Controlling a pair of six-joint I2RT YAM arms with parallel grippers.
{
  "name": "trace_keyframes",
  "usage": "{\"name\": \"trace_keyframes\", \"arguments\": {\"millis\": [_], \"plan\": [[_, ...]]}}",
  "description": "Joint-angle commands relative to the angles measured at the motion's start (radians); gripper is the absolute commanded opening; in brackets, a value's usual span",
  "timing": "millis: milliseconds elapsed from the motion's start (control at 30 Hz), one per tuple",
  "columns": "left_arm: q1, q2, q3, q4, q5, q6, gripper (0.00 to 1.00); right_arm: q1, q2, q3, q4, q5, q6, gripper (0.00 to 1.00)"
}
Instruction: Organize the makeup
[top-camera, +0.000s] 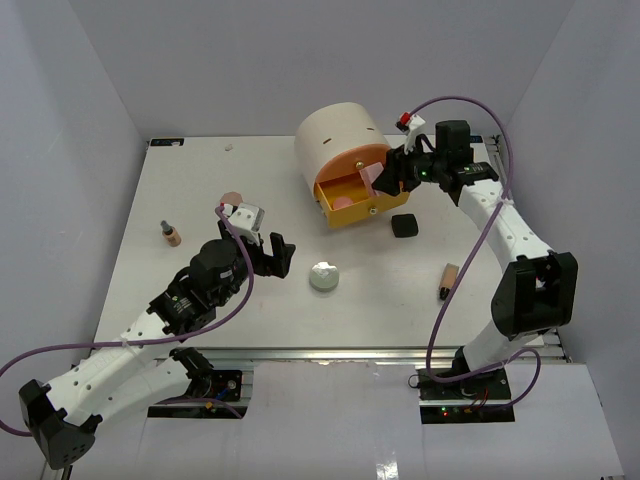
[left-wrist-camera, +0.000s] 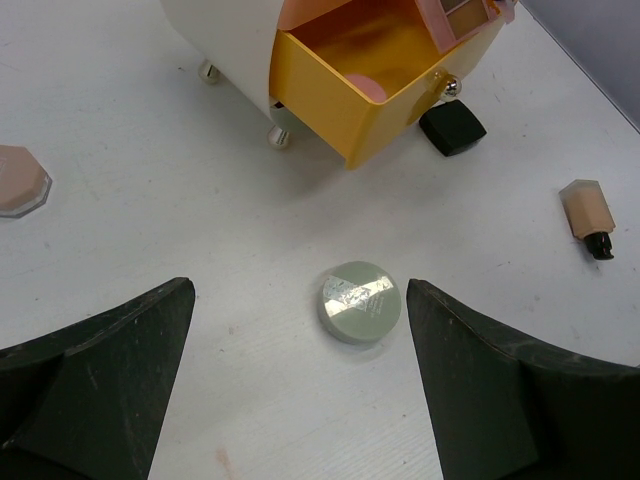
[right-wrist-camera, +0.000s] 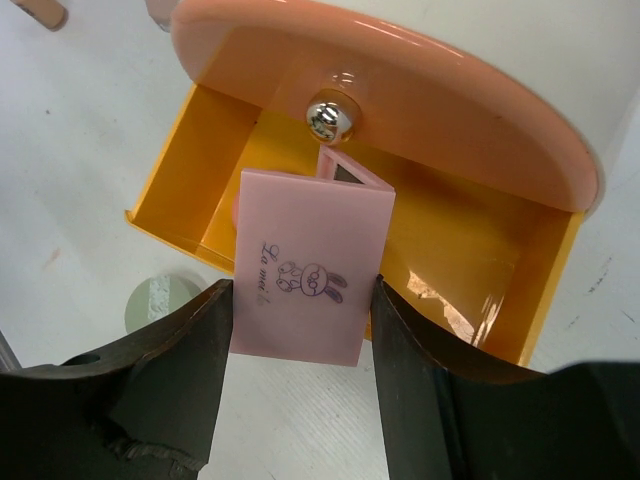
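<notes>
Where the bench (top-camera: 140, 200) is viewed from above, the leftmost item is a tan tube (top-camera: 171, 234), set well apart from the other items. To its right, a pink disc (top-camera: 231, 196) lies flat on the bench, just behind the left arm's wrist. The left jaws are spread wide and grip nothing. They hover over bare bench and point toward the silver-white round compact (top-camera: 324, 276). In the left wrist view, the compact lies flat between the lines of the two fingers but beyond their tips, touching neither.

Behind the compact stands the cream drum (top-camera: 340, 135). Its yellow drawer (top-camera: 338, 213) is pulled out toward the arms. A second pink disc (left-wrist-camera: 365, 85) lies inside this drawer. Above the yellow drawer, an orange drawer front (right-wrist-camera: 450, 110) carries a silver knob (right-wrist-camera: 328, 115).

The right jaws are half spread and pinch the pink flat palette (right-wrist-camera: 318, 250) by its two long edges. The palette is held above the open yellow drawer, printed face toward the wrist camera.

To the right of the drawer, the black square case (top-camera: 404, 225) lies on the bench near the drawer front. Farther right, a second tan tube (top-camera: 450, 279) lies on its side with its dark cap toward the near edge.
</notes>
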Motion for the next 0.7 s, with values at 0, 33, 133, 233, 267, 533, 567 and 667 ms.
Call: {"name": "trace_keyframes", "arguments": {"millis": [0, 33, 133, 233, 267, 533, 567, 667], "plan": [[0.004, -0.004, -0.006, 0.018, 0.017, 0.007, 0.98, 0.003, 0.022, 0.067, 0.014, 0.076, 0.015, 0.16], [0.004, -0.004, -0.006, 0.018, 0.018, 0.007, 0.98, 0.003, 0.033, 0.072, 0.010, 0.091, 0.013, 0.18], [0.004, -0.002, -0.007, 0.018, 0.018, 0.007, 0.98, 0.004, 0.055, 0.086, 0.002, 0.123, 0.004, 0.22], [0.004, -0.001, -0.007, 0.019, 0.021, 0.009, 0.98, 0.010, 0.079, 0.101, -0.005, 0.147, -0.001, 0.28], [0.004, 0.000, -0.007, 0.019, 0.021, 0.009, 0.98, 0.011, 0.084, 0.104, -0.009, 0.154, -0.004, 0.30], [0.005, 0.003, -0.009, 0.021, 0.027, 0.009, 0.98, 0.035, 0.124, 0.113, -0.025, 0.220, -0.019, 0.49], [0.005, 0.004, -0.009, 0.021, 0.028, 0.009, 0.98, 0.037, 0.127, 0.113, -0.027, 0.228, -0.019, 0.52], [0.004, 0.004, -0.009, 0.021, 0.030, 0.011, 0.98, 0.045, 0.128, 0.109, -0.028, 0.259, -0.026, 0.62]]}}
